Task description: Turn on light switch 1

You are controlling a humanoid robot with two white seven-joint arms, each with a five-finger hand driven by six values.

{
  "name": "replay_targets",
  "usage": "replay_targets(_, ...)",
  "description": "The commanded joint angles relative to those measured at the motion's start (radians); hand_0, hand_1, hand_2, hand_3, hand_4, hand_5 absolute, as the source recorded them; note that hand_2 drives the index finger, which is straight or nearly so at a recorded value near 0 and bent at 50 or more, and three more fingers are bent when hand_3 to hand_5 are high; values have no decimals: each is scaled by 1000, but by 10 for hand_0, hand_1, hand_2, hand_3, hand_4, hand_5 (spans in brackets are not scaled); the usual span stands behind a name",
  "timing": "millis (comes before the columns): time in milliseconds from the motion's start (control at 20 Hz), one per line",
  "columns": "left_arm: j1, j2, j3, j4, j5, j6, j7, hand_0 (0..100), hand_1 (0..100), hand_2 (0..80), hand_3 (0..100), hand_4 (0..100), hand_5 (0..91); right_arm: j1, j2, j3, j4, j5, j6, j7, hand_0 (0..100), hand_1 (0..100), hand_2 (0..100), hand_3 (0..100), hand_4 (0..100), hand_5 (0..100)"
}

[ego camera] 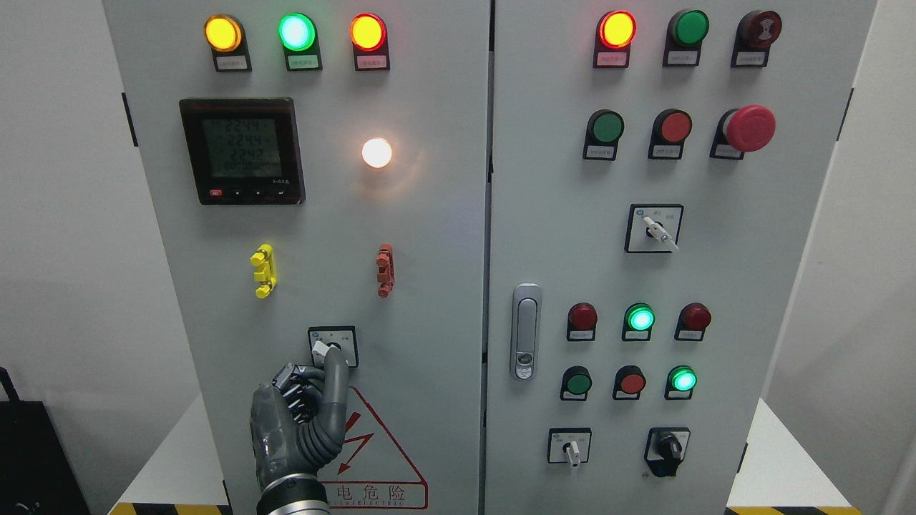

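Observation:
Light switch 1 (332, 346) is a small rotary selector in a black square frame, low on the left cabinet door. Its white knob (320, 348) points up and to the left. My left hand (318, 362) reaches up from the bottom edge. Its thumb (334, 372) lies against the knob's right side, and the other fingers (295, 386) curl just below and left of the knob, pinching it. Above, a round white lamp (376, 152) glows on the same door. My right hand is out of view.
The left door carries a meter display (243, 151), three lit lamps along the top, a yellow clip (263, 270) and a red clip (385, 270). A danger sticker (376, 458) sits beside my hand. The right door holds a latch handle (526, 331), buttons and several more selectors.

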Motion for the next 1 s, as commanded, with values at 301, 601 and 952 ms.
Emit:
replay_targets(301,157,24,10,-4,-5,-170,-10,299,330,690,1000,1000,873,0,-1,-1,0,0,0,-3,0,0,0,0,0,0)
replay_targets(601,323,42,82,11,-4,-505,-155,293,270,648,1000,1000,871,0,-1,1,0,0,0,-3,0,0,0,0,0,0)
replay_targets(952,531,82,285,160,7,-753,-249,236,162,525,986,1000,817,0,0,1,0,0,0,-3,0,0,0,0,0,0)
